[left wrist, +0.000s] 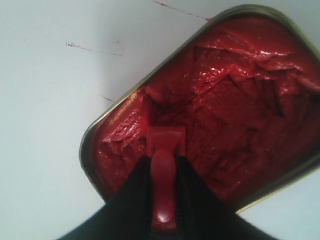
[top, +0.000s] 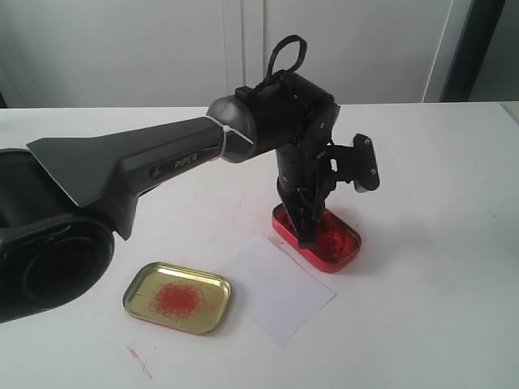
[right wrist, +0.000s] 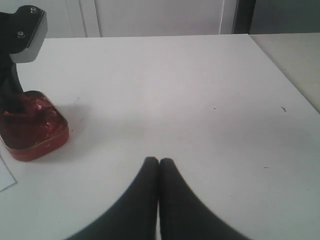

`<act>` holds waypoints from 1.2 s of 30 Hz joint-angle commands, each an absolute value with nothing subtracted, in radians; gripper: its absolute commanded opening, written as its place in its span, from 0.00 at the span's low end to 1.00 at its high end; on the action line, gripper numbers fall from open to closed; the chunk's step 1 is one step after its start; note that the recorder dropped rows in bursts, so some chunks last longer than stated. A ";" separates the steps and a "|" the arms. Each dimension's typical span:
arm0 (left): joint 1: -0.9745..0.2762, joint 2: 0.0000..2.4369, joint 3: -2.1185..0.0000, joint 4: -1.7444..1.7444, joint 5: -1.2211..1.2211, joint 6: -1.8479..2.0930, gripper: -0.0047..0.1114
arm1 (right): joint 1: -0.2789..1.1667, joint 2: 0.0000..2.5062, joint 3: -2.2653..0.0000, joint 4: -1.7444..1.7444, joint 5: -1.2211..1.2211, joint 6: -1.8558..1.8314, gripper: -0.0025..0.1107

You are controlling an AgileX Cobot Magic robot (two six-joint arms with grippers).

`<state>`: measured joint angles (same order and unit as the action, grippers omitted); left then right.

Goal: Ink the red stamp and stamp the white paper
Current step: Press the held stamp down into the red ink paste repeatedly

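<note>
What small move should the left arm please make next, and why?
Probably lift the left gripper straight up: it holds the red stamp with its base pressed into the paste of the red tin, so it looks inked, and the white paper beside the tin shows no imprint.

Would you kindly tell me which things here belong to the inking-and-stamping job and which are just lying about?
In use: small red block stamp, held in the left gripper; red rectangular tin of ink paste; plain white paper sheet.
Lying about: gold rectangular tin lid with red smudges; shut right gripper.
</note>
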<state>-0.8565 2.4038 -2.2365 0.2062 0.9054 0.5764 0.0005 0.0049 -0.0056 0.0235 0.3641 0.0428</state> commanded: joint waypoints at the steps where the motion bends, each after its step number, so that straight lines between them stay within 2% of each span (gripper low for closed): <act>1: -0.876 2.384 -2.235 0.243 0.911 0.526 0.04 | 0.002 0.000 0.000 0.025 0.350 0.046 0.02; 14: -0.909 2.384 -2.235 0.346 0.911 0.466 0.04 | 0.002 0.000 0.000 0.025 0.350 0.046 0.02; 36: -0.907 2.323 -2.235 0.298 1.019 0.445 0.04 | 0.002 0.000 0.000 0.025 0.350 0.046 0.02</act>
